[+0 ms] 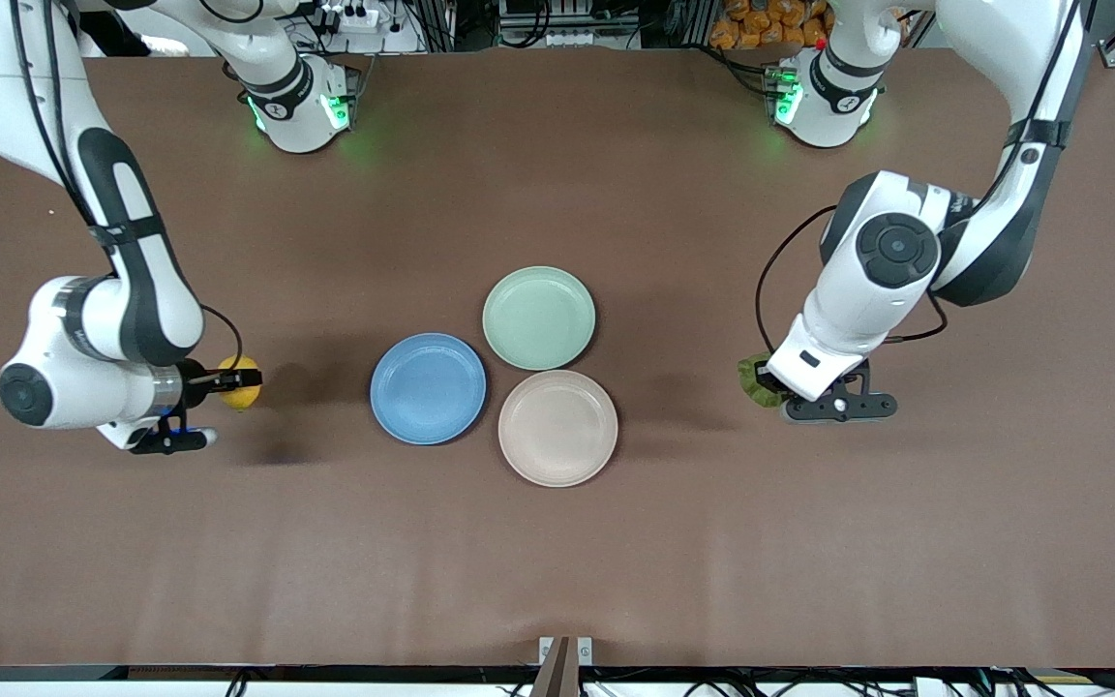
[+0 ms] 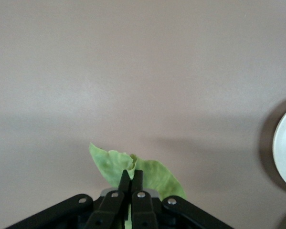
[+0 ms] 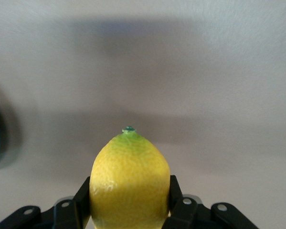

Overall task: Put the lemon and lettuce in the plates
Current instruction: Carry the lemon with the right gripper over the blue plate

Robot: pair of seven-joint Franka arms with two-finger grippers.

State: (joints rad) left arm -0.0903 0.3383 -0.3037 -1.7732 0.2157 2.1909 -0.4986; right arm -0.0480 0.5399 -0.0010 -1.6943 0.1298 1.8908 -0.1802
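The right gripper pinches the small oval yellow lemon between its fingers, up over the brown table at the right arm's end. The round blue plate lies at about 3 o'clock from the lemon in the front view, well apart.

The left gripper has its fingers pressed together on the wrinkly green lettuce leaf. The round beige-pink plate lies at about 8 o'clock from it.
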